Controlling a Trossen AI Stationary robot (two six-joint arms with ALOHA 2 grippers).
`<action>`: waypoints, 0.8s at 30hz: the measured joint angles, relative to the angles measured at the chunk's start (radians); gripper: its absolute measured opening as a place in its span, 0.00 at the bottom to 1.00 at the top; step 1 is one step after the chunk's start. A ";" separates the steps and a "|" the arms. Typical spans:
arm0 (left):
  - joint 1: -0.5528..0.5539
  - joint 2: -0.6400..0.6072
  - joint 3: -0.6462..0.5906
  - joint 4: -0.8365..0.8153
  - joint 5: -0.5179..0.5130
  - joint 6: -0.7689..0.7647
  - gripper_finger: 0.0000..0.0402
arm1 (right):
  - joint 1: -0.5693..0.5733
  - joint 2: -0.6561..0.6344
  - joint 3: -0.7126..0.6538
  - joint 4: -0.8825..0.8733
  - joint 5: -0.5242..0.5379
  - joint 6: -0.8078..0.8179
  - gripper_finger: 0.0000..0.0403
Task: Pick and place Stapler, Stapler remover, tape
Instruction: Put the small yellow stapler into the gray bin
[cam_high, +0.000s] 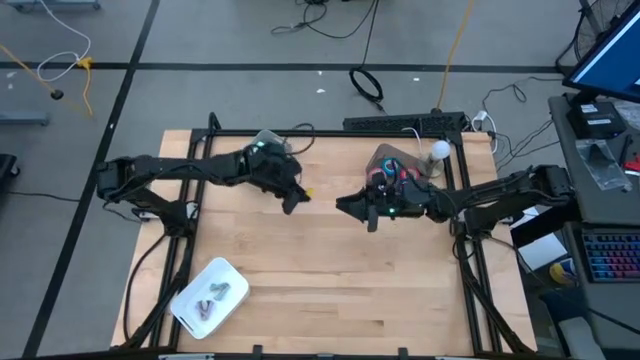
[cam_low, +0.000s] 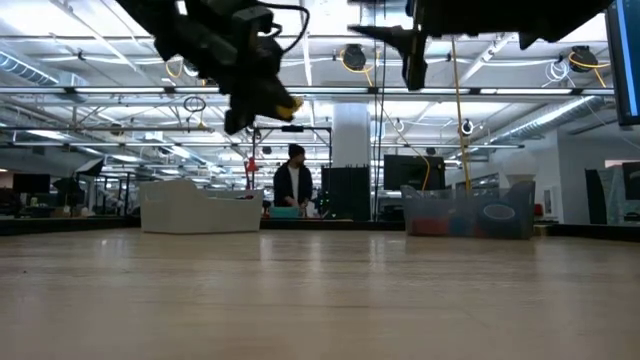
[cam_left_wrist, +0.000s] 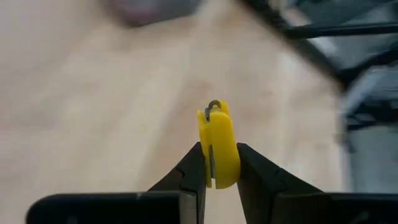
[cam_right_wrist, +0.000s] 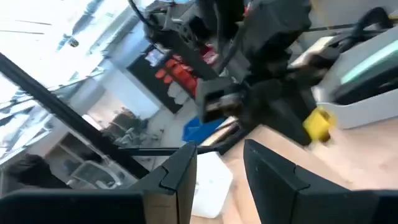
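Aloft over the worktop (cam_high: 330, 290) centre — left claw (cam_left_wrist: 217, 163) pinching the yellow staple remover (cam_left_wrist: 217, 144), fingers clamped on both flanks. Right claw (cam_right_wrist: 219, 163) at three o'clock of it, empty, fingers apart — facing the left.

The high view looks straight down on the whole pale wooden table (cam_high: 320, 250). The low view sits at tabletop level, facing the room. Each wrist view looks closely past its own fingers; all share the small yellow plastic staple remover (cam_left_wrist: 217, 146).

Bright overhead light — wrist views blurred
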 joint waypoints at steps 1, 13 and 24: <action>0.016 -0.013 0.001 -0.045 -0.020 0.018 0.16 | -0.001 -0.008 -0.001 -0.005 0.003 -0.007 0.31; 0.219 -0.130 -0.001 -0.278 -0.491 0.161 0.18 | -0.004 -0.045 0.002 -0.010 0.001 -0.042 0.31; 0.383 -0.001 -0.001 -0.178 -0.404 0.264 0.18 | -0.006 -0.044 0.002 -0.022 0.005 -0.041 0.31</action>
